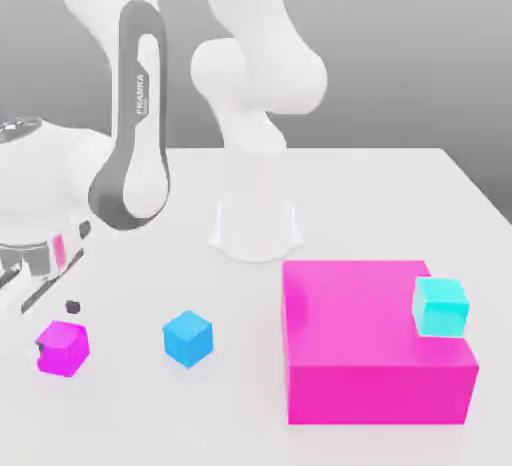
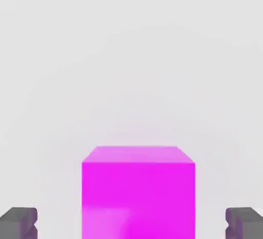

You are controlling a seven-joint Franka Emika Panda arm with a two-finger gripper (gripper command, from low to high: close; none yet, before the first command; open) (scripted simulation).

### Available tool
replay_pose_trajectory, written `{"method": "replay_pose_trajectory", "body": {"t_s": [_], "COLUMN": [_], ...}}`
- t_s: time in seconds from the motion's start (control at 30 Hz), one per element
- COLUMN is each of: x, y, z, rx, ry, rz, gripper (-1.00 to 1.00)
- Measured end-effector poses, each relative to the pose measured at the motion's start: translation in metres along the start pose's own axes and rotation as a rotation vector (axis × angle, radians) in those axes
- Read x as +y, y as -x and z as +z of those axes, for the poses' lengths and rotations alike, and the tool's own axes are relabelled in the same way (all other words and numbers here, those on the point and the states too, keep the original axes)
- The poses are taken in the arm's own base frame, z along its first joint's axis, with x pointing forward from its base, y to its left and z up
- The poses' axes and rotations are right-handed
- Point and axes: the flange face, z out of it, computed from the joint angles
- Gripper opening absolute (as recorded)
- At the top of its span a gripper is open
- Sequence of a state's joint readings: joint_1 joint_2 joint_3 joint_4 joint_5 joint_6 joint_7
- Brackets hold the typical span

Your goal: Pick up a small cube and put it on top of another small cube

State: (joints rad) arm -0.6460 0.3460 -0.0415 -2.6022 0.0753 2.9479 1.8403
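Occupying the foreground at the exterior view's right: one large magenta block (image 1: 380, 389), broad and low, flat on the pale table (image 1: 250, 404). Upon its top, by the edge toward the exterior view's right, one cyan cube (image 1: 440, 307), small and upright.

Item, at the exterior view's left: one small magenta cube (image 1: 62, 348), plain, on the table, set well apart from the block. In the hand view it shows a bright, even face and a paler strip along one edge.

Item, between that cube and the block, apart from both: one small blue cube (image 1: 188, 339), on the table, a corner turned forward.

Item: one two-finger gripper (image 2: 131, 224), directed down at the small magenta cube. Jaws spread wide, one to either side of the cube, with a gap at each flank; nothing pinched.

Item, behind: one white arm (image 1: 262, 44) with dark grey trim, lettered FRANKA, rising from a white base (image 1: 256, 219) on the table.

Farthest: a grey backdrop (image 1: 390, 44), darker toward the table's far edge.
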Motion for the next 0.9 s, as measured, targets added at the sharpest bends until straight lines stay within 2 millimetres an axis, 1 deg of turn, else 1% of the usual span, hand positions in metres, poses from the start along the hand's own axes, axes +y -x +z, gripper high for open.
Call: {"method": "replay_pose_trajectory", "body": {"t_s": [0.17,0.2,0.23,0.3,0.43,0.5,0.63,0.77,0.9], "x": [0.000,0.000,0.000,-0.001,-0.002,-0.017,-0.051,-0.081,-0.106], "y": [0.000,0.000,0.000,0.000,0.002,0.014,0.045,0.080,0.119], "z": [0.000,0.004,0.000,-0.017,-0.057,-0.065,-0.075,-0.085,-0.095], "rx": [-0.001,0.000,-0.001,-0.002,-0.001,-0.003,-0.008,-0.010,-0.009], "ry": [-0.003,-0.002,-0.002,-0.002,-0.002,0.000,0.002,0.004,0.003], "rz": [0.000,0.000,0.001,0.001,-0.008,-0.062,-0.193,-0.332,-0.475], "gripper": [-1.00,-1.00,-1.00,-1.00,-1.00,-1.00,-1.00,-1.00,-1.00]}}
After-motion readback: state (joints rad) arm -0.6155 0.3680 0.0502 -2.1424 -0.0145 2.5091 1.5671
